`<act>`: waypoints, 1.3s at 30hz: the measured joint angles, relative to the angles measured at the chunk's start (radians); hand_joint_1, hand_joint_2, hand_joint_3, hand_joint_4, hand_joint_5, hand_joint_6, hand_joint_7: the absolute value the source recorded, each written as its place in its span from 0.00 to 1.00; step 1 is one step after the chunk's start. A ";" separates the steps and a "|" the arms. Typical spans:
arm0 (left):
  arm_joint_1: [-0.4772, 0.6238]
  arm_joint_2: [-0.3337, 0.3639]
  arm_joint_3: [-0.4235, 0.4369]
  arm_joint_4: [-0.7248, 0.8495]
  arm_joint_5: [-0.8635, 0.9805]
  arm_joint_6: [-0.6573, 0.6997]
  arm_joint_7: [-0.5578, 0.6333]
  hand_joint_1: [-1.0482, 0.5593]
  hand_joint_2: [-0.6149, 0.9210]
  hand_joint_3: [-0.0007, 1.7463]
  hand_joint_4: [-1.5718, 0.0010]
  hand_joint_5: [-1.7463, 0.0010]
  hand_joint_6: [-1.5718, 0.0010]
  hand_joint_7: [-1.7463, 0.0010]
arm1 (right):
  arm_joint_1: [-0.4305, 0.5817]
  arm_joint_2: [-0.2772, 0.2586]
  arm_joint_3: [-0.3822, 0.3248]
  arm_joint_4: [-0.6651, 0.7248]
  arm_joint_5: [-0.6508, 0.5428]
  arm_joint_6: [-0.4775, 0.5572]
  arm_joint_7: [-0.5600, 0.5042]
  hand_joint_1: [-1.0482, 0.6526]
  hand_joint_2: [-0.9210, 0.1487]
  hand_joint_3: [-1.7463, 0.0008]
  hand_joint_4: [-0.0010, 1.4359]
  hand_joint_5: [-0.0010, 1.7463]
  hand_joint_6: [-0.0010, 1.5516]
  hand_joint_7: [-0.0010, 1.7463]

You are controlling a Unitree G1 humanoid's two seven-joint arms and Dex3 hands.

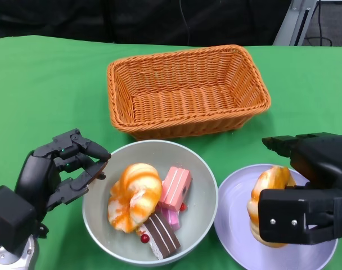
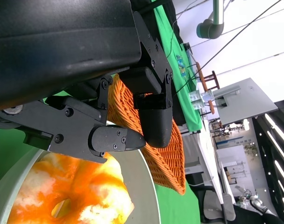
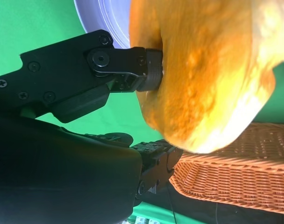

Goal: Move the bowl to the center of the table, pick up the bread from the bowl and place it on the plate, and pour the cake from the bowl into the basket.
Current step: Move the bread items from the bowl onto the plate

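right hand (image 1: 306, 197) grips 1 bread (image 1: 269, 194) over the plate (image 1: 238, 236), fingers spread wide round it, low enough that a release should drop it on the plate rather than the cloth; whether it touches yet, i cannot tell. left hand (image 1: 61, 169) holds nothing, fingers closed with tips at the bowl (image 1: 202, 174) rim, hovering idle. bowl sits mid-table just in front of the basket (image 1: 188, 93), holding 1 more bread (image 1: 134, 197) and 3 cake pieces (image 1: 174, 188), so a short tip forward would pour them.
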 measured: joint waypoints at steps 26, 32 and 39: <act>0.000 0.000 -0.001 -0.005 0.002 0.004 0.000 0.52 0.96 0.24 0.53 0.16 0.51 0.35 | 0.017 0.043 -0.067 0.037 0.059 -0.121 -0.147 0.28 0.19 1.00 0.14 0.01 0.07 0.00; 0.000 0.000 -0.001 -0.005 0.002 0.004 0.000 0.54 0.96 0.24 0.53 0.16 0.51 0.35 | 0.017 0.043 -0.067 0.041 0.056 -0.121 -0.154 0.31 0.17 1.00 0.15 0.01 0.09 0.01; 0.000 0.000 -0.001 -0.005 0.002 0.004 0.000 0.54 0.96 0.24 0.53 0.16 0.51 0.36 | 0.022 0.043 -0.067 0.042 0.053 -0.131 -0.170 0.24 0.03 0.98 0.20 0.02 0.13 0.01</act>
